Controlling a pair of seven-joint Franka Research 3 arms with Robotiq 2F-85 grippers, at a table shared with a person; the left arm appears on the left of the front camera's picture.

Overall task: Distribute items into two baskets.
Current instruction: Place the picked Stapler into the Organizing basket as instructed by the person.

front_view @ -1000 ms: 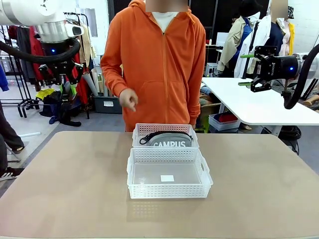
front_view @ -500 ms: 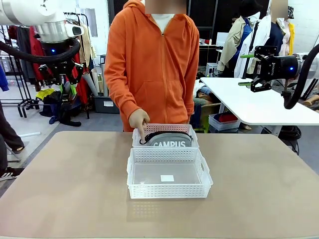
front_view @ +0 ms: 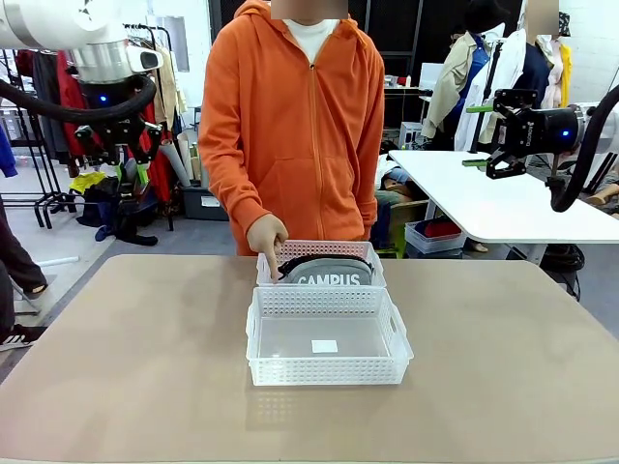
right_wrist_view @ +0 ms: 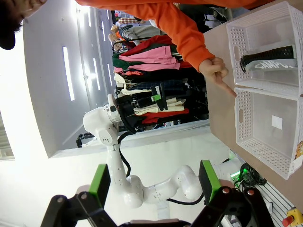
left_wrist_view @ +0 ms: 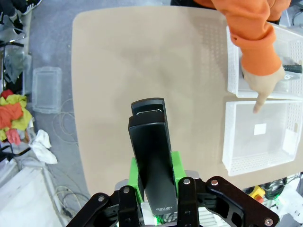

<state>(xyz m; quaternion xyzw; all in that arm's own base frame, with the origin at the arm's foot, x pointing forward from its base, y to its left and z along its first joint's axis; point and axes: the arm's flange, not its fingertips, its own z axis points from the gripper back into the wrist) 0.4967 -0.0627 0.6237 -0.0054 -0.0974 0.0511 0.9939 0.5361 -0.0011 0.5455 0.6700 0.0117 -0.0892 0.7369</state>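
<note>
**Stapler in my left fingers, pouch in the far basket**

Stapler (left_wrist_view: 152, 156): small, black, clamped between the green pads of my left fingers (left_wrist_view: 154, 177). In the left wrist view it stands out from the pads over the tan surface (left_wrist_view: 142, 71), well apart from both baskets. In the front view my left fingers (front_view: 126, 179) hang high at the left side, above and beyond the surface's edge.

Right fingers (right_wrist_view: 154, 184): spread wide, nothing between the pads. In the front view they (front_view: 484, 135) are raised at the far right, off to the side of the surface.

Baskets: two white lattice baskets sit touching, one behind the other, mid-surface. The near basket (front_view: 329, 372) looks the larger; inside I see a small white label (front_view: 325, 346) on its floor. The far basket (front_view: 280, 253) holds the grey pouch (front_view: 329, 275), its white "CAMPUS" lettering facing me and its black strap (front_view: 324, 259) curving over the top.

Person: orange hoodie, standing at the far side. One hand (front_view: 267, 238) is down at the left rim of the far basket, index finger pointing downward. In the right wrist view the fingertip (right_wrist_view: 233, 92) is at the line where the two baskets meet; whether it touches plastic, I cannot tell.
</note>
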